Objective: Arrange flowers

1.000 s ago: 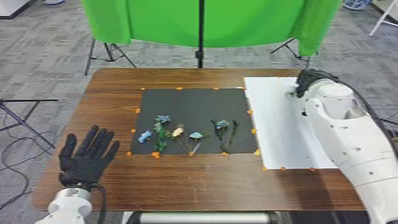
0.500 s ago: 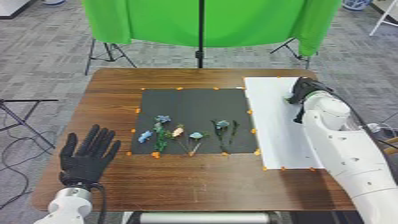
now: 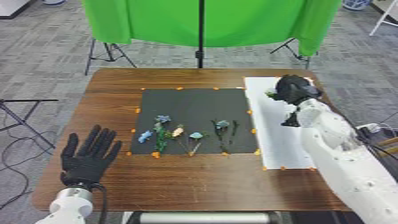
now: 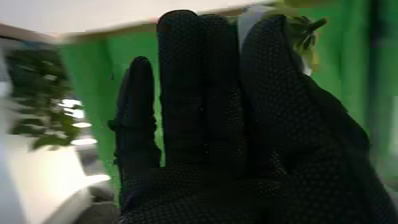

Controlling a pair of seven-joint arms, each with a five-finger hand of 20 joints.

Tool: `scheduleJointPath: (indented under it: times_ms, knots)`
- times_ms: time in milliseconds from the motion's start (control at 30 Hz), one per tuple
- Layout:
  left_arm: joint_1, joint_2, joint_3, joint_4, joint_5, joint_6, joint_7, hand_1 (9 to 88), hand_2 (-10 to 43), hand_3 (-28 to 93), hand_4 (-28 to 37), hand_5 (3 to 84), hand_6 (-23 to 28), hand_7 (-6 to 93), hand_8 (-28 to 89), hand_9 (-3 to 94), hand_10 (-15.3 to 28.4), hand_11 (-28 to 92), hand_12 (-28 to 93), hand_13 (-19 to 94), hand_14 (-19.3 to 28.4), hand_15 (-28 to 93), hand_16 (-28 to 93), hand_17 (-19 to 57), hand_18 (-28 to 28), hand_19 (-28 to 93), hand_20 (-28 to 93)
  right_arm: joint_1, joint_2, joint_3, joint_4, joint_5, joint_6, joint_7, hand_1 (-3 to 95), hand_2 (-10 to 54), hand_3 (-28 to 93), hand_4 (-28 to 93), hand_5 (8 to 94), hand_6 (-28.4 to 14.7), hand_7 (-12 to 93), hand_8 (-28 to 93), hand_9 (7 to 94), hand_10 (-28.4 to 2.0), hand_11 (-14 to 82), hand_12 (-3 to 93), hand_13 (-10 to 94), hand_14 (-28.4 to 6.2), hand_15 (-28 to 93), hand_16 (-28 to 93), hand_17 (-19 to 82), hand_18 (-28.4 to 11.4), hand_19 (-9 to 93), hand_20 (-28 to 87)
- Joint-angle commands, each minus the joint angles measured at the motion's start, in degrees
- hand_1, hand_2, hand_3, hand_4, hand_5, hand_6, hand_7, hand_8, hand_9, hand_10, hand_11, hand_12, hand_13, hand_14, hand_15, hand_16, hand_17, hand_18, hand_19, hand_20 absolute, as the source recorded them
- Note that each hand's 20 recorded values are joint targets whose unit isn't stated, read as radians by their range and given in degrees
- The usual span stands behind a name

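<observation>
table (image 3: 195, 187): 1
black mat (image 3: 178, 104): 1
white sheet (image 3: 282, 145): 1
green backdrop (image 3: 147, 25): 1
flower heads (image 3: 196, 135) on black mat: 5
hands: 2, left hand (image 3: 84, 167), right hand (image 3: 295, 90)
leafy flower (image 4: 306, 40) at right hand: 1

The floor (image 3: 53, 70) was covered with grey patterned carpet. Beyond the far edge of the brown wooden tabletop (image 3: 115, 90), there hung a bright green cloth (image 3: 253, 25), and a thin black pole (image 3: 201, 55) stood before it. Dark cables (image 3: 12, 146) lay curved on the carpet at the left. In the right wrist view, a leafy plant (image 4: 35, 95) was near bright white lights (image 4: 78, 113).
</observation>
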State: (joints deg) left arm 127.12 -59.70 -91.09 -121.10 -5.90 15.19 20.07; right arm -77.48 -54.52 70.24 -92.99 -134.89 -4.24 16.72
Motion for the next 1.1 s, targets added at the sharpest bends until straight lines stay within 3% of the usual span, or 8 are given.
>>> scheduleJointPath:
  times_ms: [33,333,600,867,1100]
  knots:
    - [0.45,-0.33,0.08,0.29,-0.21,-0.18,-0.17,26.1,11.2,69,-28.3,43.9,8.4,11.7,-10,39.4,14.0,18,10,32,12.7,21,-2,-5.5,13.1,33,13,-10.23,4.23,-0.93,-10.24,-4.56,1.60,-6.21,63.6,-4.9,52,-28,72.0,3.0,29,-5,77.9,-7.3,5.3,30.0,65,-4.8,30,40,26,-15.7,69,43]
    - [0.13,0.08,0.23,0.35,0.06,-0.40,-0.49,26.0,11.2,69,-28.3,43.9,8.5,11.6,-10,39.4,14.0,18,10,32,12.8,21,-2,-5.5,13.1,33,13,-14.21,4.44,-2.53,-12.38,-5.97,2.85,-7.38,62.4,-5.7,55,-28,71.4,2.9,29,-5,75.6,-7.2,6.2,27.3,66,-5.0,30,40,26,-16.2,70,42]
    - [-0.60,0.30,-0.92,0.59,1.06,-0.40,-0.27,26.0,11.1,69,-28.3,43.8,8.5,11.4,-10,39.4,14.0,18,10,32,12.8,21,-2,-5.6,13.2,33,13,-17.75,4.62,-1.68,-14.01,-6.95,3.56,-8.00,61.1,-7.7,57,-28,67.1,3.3,23,-6,69.0,-7.5,10.5,20.9,65,-5.0,30,39,26,-16.6,71,41]
    - [-0.25,-0.28,-1.39,0.47,1.47,-0.04,-0.78,26.1,11.1,69,-28.3,43.8,8.5,11.3,-10,39.4,14.0,18,10,32,12.8,21,-2,-5.6,13.2,33,13,-20.11,4.67,0.09,-17.24,-4.79,1.67,-7.65,55.0,-9.5,66,-28,61.9,2.7,17,-13,63.9,-9.3,13.7,15.2,63,-5.6,33,36,26,-17.4,72,39]
    - [-0.32,-0.28,-2.08,0.44,1.73,0.03,-0.55,26.0,11.1,69,-28.3,43.8,8.5,11.2,-10,39.4,14.1,18,10,32,12.8,21,-2,-5.6,13.2,33,13,-22.73,4.34,3.90,-20.95,-1.14,1.59,-4.89,47.5,-9.5,73,-28,57.9,1.5,15,-13,61.2,-10.7,12.9,14.9,61,-7.4,40,24,25,-17.9,72,39]
